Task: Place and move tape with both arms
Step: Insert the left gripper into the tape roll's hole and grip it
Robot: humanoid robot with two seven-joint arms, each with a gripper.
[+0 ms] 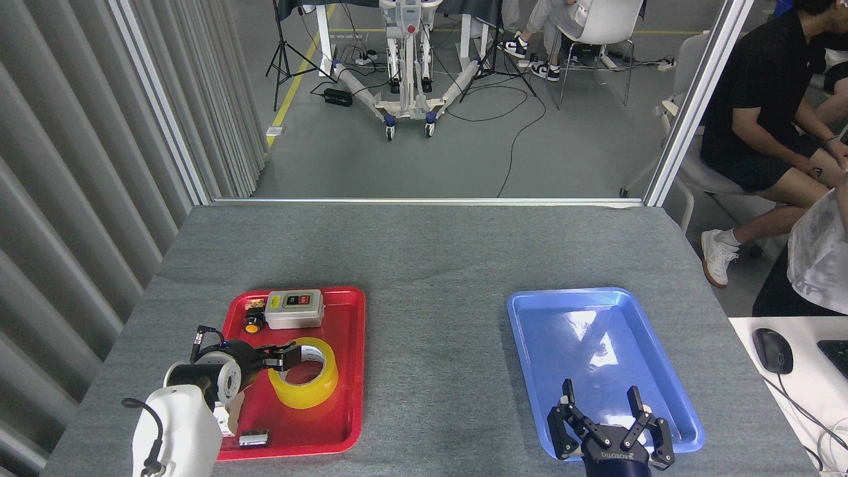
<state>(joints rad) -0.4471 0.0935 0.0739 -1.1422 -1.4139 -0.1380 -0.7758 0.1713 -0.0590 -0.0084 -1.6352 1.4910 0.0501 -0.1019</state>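
A grey felt-covered table (424, 252) is seen from the head view, with a red tray (344, 397) at left and a blue tray (530, 331) at right, well apart.

The tape (306, 389) is found lying flat in the red tray, near its middle, core opening upward. In the same tray a grey switch box (294, 309) is placed along the far edge, with a small yellow-capped push button (252, 325) just beside it at left. A small dark part (254, 438) lies near the tray's front edge. A white breaker (224, 416) is mostly hidden behind the left arm.

The left gripper (283, 356) is positioned at the tape's left rim, fingertips over the edge of the roll; whether the jaws are parted or closed cannot be told, and contact with the tape cannot be confirmed.

The right gripper (601, 412) is held over the near end of the blue tray, fingers spread apart, nothing between them.
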